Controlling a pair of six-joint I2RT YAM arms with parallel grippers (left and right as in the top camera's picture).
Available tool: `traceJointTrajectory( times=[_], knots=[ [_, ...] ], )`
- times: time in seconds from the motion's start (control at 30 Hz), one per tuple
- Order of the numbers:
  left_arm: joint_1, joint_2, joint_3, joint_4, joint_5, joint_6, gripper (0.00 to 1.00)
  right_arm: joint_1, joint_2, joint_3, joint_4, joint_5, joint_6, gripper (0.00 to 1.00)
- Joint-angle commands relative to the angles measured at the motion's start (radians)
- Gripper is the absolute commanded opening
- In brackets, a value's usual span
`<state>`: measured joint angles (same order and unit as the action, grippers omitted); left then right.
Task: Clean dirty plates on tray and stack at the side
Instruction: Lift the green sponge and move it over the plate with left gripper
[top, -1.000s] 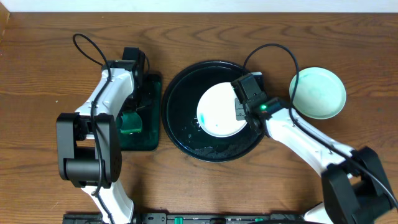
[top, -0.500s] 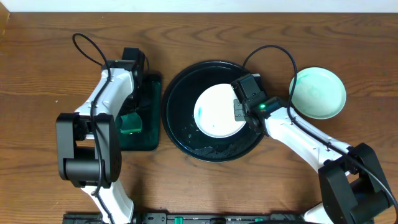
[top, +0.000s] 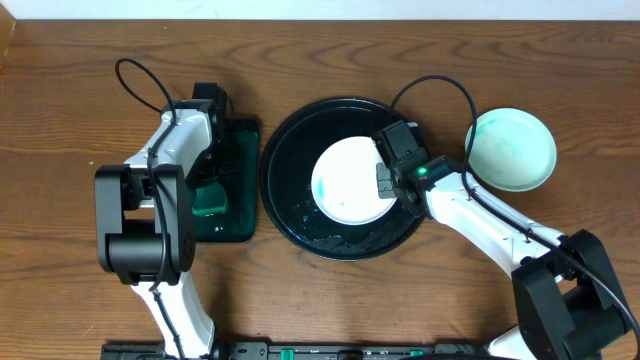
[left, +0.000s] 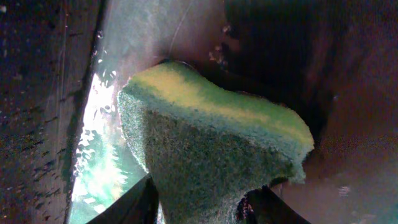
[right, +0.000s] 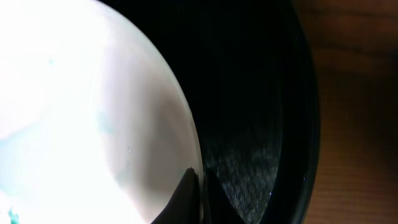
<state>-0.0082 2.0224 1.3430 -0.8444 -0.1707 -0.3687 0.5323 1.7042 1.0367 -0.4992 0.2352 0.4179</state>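
From above, we see the left arm bend down over the small green tray (top: 238, 215). Only its wrist view shows us the left gripper (left: 199, 206) squeezing the green and yellow sponge (left: 211, 143). In the middle, a white plate (top: 345, 180) with teal smears lies in the big black tray (top: 285, 215). The right arm reaches across, and the right gripper (right: 194, 196) pinches the plate's right rim. Its close view cuts most of the plate off. We see another teal-tinted plate (top: 510, 150) on the table (top: 60, 120), far right.
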Motion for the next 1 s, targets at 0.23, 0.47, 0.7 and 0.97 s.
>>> traceJointTrajectory(
  times=[0.23,0.47,0.7,0.97],
  knots=[
    [0.004,0.015,-0.012,-0.017,0.032,-0.003,0.07,-0.002,0.017,-0.011,-0.029,-0.031,0.084,0.01],
    [-0.008,-0.097,-0.009,-0.025,0.032,-0.002,0.07,-0.002,0.063,-0.014,-0.021,-0.055,0.083,0.01],
    [-0.083,-0.280,-0.010,-0.034,0.093,0.009,0.07,-0.002,0.105,-0.014,0.031,-0.061,0.083,0.01],
    [-0.250,-0.311,-0.010,-0.005,0.253,0.005,0.07,-0.002,0.131,-0.014,0.051,-0.069,0.083,0.01]
  ],
)
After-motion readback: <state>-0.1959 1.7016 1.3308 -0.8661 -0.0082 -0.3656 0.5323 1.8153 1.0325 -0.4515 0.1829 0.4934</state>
